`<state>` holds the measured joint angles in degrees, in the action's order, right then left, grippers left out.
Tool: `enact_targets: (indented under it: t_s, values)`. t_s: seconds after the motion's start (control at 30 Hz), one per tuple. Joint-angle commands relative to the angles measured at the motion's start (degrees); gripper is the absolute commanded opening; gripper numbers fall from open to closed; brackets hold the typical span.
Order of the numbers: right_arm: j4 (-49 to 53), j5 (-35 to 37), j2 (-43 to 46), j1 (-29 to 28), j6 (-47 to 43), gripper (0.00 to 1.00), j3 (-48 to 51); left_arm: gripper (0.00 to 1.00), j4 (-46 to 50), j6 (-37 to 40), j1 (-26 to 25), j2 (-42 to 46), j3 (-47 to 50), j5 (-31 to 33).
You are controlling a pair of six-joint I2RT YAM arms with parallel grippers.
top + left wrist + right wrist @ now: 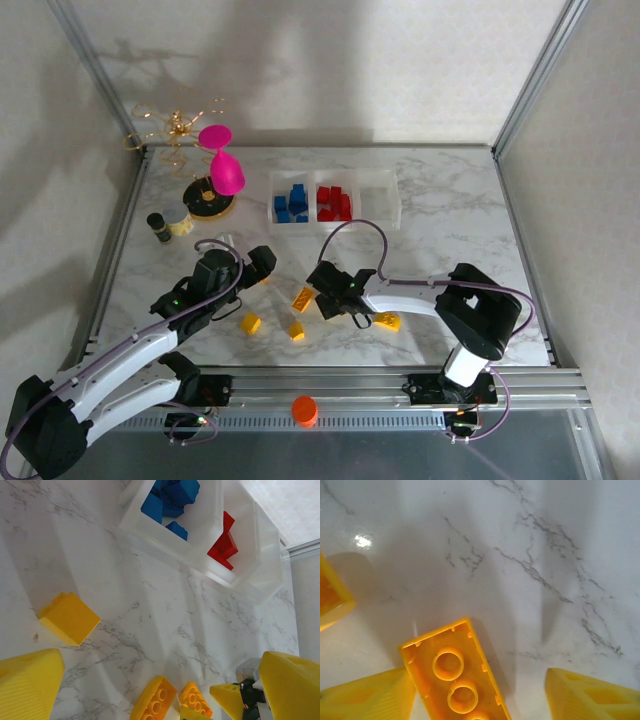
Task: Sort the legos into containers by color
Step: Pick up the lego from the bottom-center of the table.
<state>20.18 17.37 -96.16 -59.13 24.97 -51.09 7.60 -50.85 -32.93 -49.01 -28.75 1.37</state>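
Three joined clear bins [385,182] stand at the back of the marble table. The left bin holds blue legos [292,203] [170,500], the middle one red legos [333,203] [225,547], and the right bin looks bare. My right gripper [322,290] [480,672] is open and low over an upside-down yellow brick [303,298] [457,675] that lies against its left finger [365,697]. My left gripper [262,262] [162,665] hangs open above the table. More yellow legos [250,323] [297,330] [386,321] [70,617] lie loose.
At the back left are a small tin can [180,222], a pink hourglass shape [222,160] on a round black base, and a gold wire stand [175,125]. An orange cap [304,410] rests on the front rail. Metal frame posts border the table.
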Motion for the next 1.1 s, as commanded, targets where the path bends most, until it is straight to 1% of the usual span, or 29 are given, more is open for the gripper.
enact_targets:
  t_s: [0.0, 0.23, 0.4, 0.47, 0.6, 0.73, 0.8, 0.87, 1.0, 1.07]
  values:
    - [2.15, 1.25, -0.86, 0.5, 0.45, 0.6, -0.89, 1.0, 0.39, 0.58, -0.47, -0.55, -1.15, 1.8]
    - [1.63, -2.52, 0.89, 0.47, 1.39, 0.43, 0.96, 1.0, -0.5, 0.81, -0.47, -2.59, -1.85, 1.01]
    - [0.79, -3.94, 1.95, 0.71, 2.79, 0.31, 1.44, 1.0, -1.59, 0.59, -0.47, -3.09, -2.28, 0.61]
    - [0.92, -4.14, 1.95, 0.86, 3.37, 0.28, 1.03, 1.0, -1.91, -0.06, -0.47, -3.24, -2.5, -0.03]
    - [1.35, -3.79, 1.85, 1.59, 4.73, 0.26, -0.22, 1.0, -1.05, -1.08, -0.64, -3.52, -3.24, 0.6]
    - [0.84, -0.88, 3.66, 1.98, 6.21, 0.26, -1.69, 1.0, -0.04, -4.04, -0.62, -4.54, -4.83, 1.68]
    - [0.21, 0.03, 4.6, 3.07, 7.04, 0.27, -2.1, 1.0, -0.78, -4.89, -0.79, -4.95, -5.47, 1.99]
    - [0.55, 1.61, 4.84, 4.38, 7.44, 0.27, -3.25, 1.0, -1.25, -6.2, -0.95, -5.01, -5.76, 4.0]
    - [2.38, 6.35, 5.63, 5.88, 7.37, 0.26, -6.81, 1.0, -5.71, -5.87, -1.11, -6.06, -6.82, 6.02]
    - [2.71, 6.69, 6.1, 7.81, 6.86, 0.26, -8.55, 1.0, -5.73, -5.69, -1.25, -8.19, -8.84, 6.46]
